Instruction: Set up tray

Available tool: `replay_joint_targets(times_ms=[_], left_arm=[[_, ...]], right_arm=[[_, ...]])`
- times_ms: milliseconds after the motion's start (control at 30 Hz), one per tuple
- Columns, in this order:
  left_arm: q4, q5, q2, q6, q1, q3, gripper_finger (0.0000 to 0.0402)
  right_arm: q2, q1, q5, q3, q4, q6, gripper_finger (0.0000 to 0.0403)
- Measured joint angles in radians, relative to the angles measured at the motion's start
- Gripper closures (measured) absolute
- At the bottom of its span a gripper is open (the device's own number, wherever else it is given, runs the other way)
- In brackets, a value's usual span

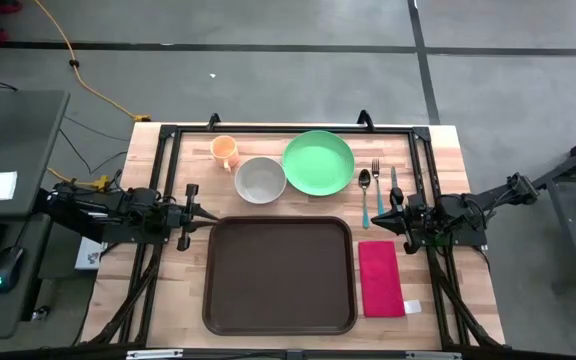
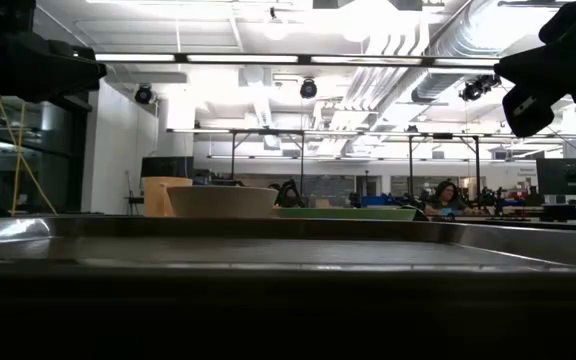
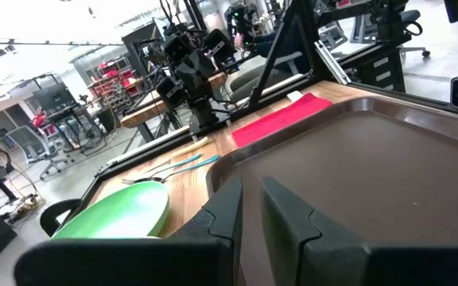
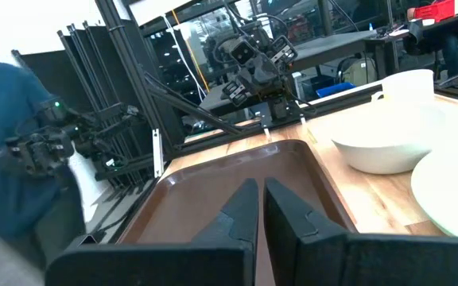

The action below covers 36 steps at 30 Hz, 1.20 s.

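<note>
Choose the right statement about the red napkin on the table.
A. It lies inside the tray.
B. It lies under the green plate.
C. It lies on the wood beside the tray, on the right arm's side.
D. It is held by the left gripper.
C. In the high view the red napkin lies flat on the wooden tabletop, just outside the tray, on the right arm's side.

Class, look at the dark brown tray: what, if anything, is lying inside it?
Nothing lies in the tray: the high view shows only its bare brown floor. The green plate, bowl, cup, cutlery and red napkin all sit outside it. Nothing covers the tray's floor.
</note>
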Motion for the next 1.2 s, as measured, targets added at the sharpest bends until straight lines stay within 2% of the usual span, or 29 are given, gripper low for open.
replay_joint_targets(times_ms=[467,667,933,1200], left_arm=[[0.003,-0.032,0.0,0.008,0.0,0.0,0.0323],[0.003,-0.027,0.0,-0.017,0.0,0.0,0.0323],[0.049,-0.047,0.0,-0.051,0.0,-0.003,0.0323],[0.051,-0.122,0.0,-0.057,0.0,-0.003,0.0323]], right_arm=[[0.0,0.0,0.012,0.0,0.0,-0.012,0.0402],[0.0,0.0,0.144,0.0,0.014,-0.127,0.0402],[0.0,0.0,0.31,0.0,0.069,-0.054,0.0402],[0.0,0.0,0.323,0.0,0.071,-0.111,0.0402]])
